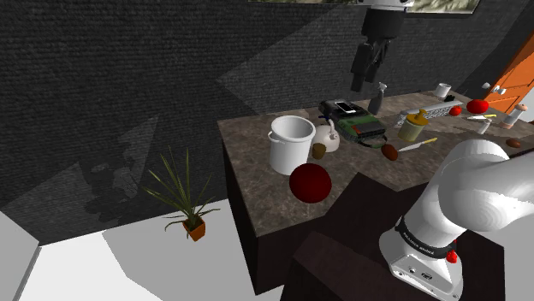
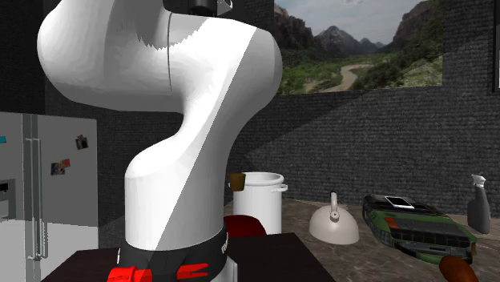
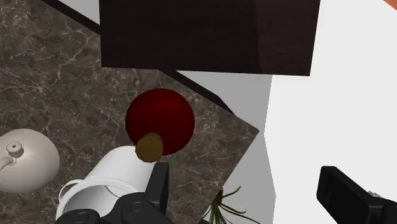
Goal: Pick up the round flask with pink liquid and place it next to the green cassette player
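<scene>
The round flask (image 1: 310, 182) has a dark red body and a brown cork. It stands upright near the counter's front corner, beside the white pot (image 1: 291, 144). The flask (image 3: 159, 119) is also in the wrist view, well ahead of the fingers, and in the second exterior view the flask (image 2: 245, 225) is half hidden by the arm. The green cassette player (image 1: 359, 128) lies further back on the counter, past a white kettle (image 1: 329, 137). My gripper (image 1: 370, 64) hangs high up, near the flask's end of the counter. The gripper (image 3: 251, 197) is open, nothing between its fingers.
A grey spray bottle (image 1: 377, 97), a yellow jar (image 1: 412, 126) and several small red and brown items crowd the back of the counter (image 1: 257, 184). The dark stand (image 1: 359, 248) adjoins the counter. A potted plant (image 1: 184, 192) sits on the floor below the counter's edge.
</scene>
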### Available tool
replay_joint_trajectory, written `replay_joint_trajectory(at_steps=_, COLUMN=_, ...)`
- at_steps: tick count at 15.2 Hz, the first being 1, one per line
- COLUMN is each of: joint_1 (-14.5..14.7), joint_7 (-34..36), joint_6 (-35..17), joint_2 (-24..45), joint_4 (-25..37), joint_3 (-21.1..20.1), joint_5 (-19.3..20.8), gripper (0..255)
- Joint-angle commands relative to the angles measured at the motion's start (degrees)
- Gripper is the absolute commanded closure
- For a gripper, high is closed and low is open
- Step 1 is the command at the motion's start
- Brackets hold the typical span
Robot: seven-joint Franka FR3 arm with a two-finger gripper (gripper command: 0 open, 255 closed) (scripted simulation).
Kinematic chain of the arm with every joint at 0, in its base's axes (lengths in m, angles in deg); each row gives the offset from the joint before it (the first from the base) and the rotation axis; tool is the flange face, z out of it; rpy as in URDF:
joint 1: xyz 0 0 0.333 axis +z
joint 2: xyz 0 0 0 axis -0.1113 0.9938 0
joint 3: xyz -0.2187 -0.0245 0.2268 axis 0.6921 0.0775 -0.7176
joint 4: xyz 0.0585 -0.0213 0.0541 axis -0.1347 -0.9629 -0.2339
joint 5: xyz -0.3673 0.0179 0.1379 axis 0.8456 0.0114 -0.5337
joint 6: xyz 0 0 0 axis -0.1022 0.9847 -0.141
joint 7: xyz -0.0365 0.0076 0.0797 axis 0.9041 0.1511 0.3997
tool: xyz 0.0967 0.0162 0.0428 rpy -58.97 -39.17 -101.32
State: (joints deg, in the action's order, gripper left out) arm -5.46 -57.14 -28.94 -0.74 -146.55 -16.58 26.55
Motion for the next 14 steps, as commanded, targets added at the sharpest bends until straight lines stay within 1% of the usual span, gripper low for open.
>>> replay_joint_trajectory(at_steps=1, joint_1=0.0, joint_7=0.0, joint_6=0.0, joint_2=0.0, joint_4=0.0, joint_3=0.0, joint_5=0.0, gripper=0)
replay_joint_trajectory(at_steps=8, joint_1=-0.6, joint_7=-3.2, joint_6=-13.1, joint_2=5.6, joint_4=-8.2, joint_3=2.6, joint_5=2.7, gripper=0)
replay_joint_trajectory(at_steps=14, joint_1=-1.3, joint_7=-5.7, joint_6=-25.0, joint_2=13.8, joint_4=-12.4, joint_3=5.0, joint_5=4.7, gripper=0)
